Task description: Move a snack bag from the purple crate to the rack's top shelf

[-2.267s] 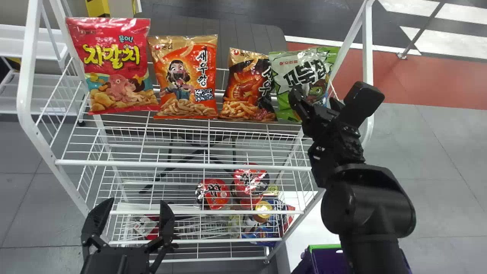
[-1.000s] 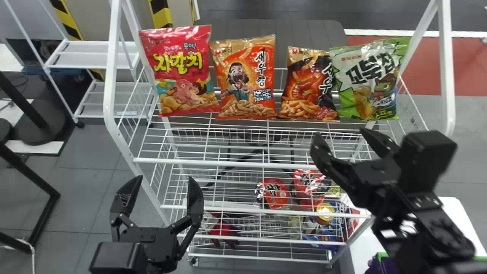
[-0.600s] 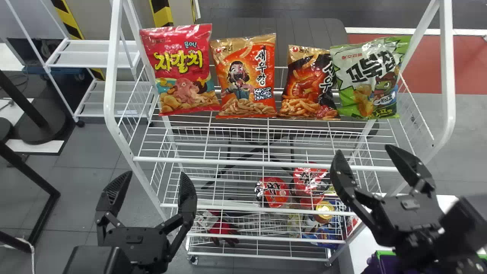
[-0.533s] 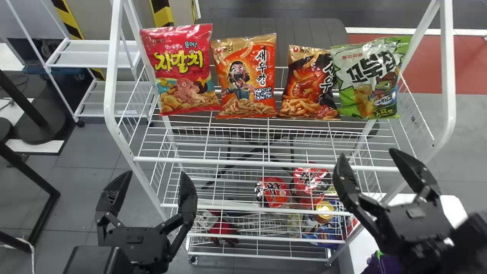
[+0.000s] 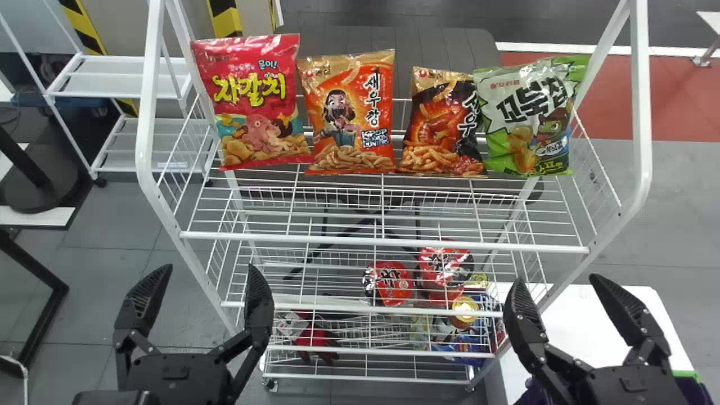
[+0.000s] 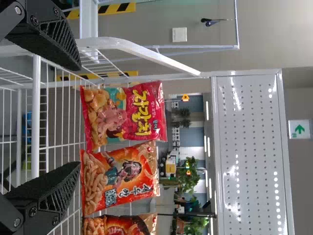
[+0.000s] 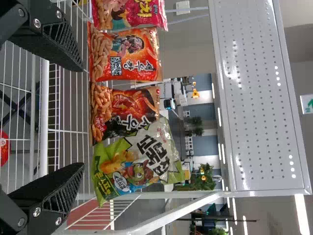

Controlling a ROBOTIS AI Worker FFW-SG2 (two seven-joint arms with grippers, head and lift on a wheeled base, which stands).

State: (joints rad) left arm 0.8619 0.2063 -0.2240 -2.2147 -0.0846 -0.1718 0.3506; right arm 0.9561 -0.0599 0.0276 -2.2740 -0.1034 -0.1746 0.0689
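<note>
Four snack bags stand in a row along the back of the rack's top shelf [image 5: 388, 245]: a pink one [image 5: 256, 101], an orange one [image 5: 351, 112], a black-and-orange one [image 5: 442, 124] and, at the right end, a green one [image 5: 529, 115]. My left gripper [image 5: 199, 298] is open in front of the rack's lower left. My right gripper [image 5: 562, 306] is open at the lower right, above the purple crate [image 5: 694, 391], which is mostly hidden. In the left wrist view my left gripper [image 6: 61, 122] has nothing between its fingers. The right wrist view shows my right gripper [image 7: 63, 117] holding nothing, with the green bag [image 7: 137, 161] beyond.
Lower shelves hold red packages [image 5: 388, 283] and other goods [image 5: 469, 337]. A white table [image 5: 602, 320] stands at the rack's right. Another white rack [image 5: 121, 84] is behind on the left. The top shelf's front part shows bare wire.
My right gripper has drawn back from the green bag, towards the front, and now stands open. The head view has shifted, and the left gripper appears a little higher.
</note>
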